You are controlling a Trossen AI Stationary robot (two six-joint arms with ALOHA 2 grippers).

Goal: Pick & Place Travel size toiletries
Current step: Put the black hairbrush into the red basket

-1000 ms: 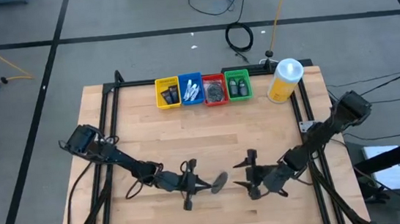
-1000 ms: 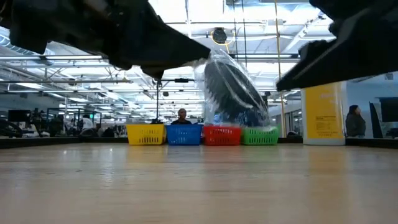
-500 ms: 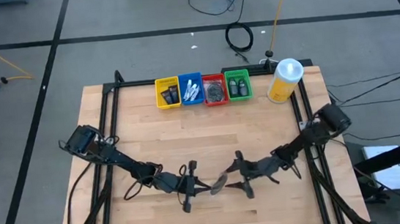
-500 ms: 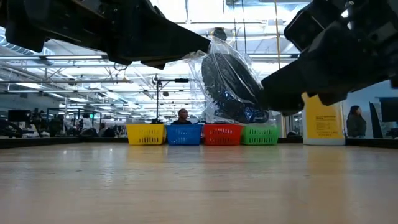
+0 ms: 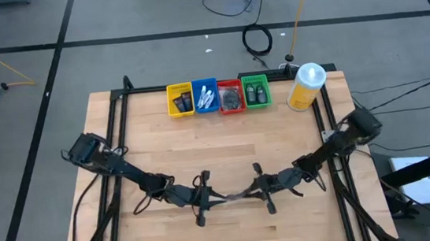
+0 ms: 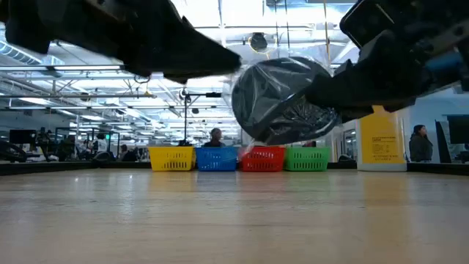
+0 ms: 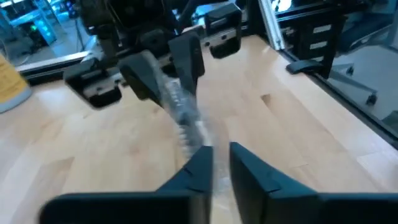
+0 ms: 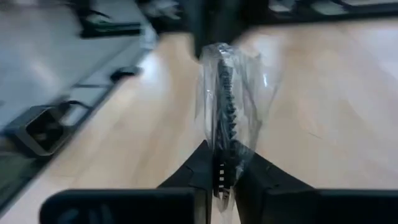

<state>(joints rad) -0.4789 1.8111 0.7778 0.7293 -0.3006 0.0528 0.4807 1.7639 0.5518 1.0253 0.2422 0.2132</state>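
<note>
You've got both sets of fingers at the same wrapped packet point(image 5: 237, 197): left gripper point(image 5: 213, 200) letting go of one edge, right gripper point(image 5: 256, 189) pinched on the other, holding it off the wood near the table's front edge, about midway along. It looks like a handover, so I'd make sure the right one has a solid bite before the left pulls away. The trays point(image 5: 218, 96) sit along the back edge.

Contents of far trays point(image 5: 218, 96) too small.
</note>
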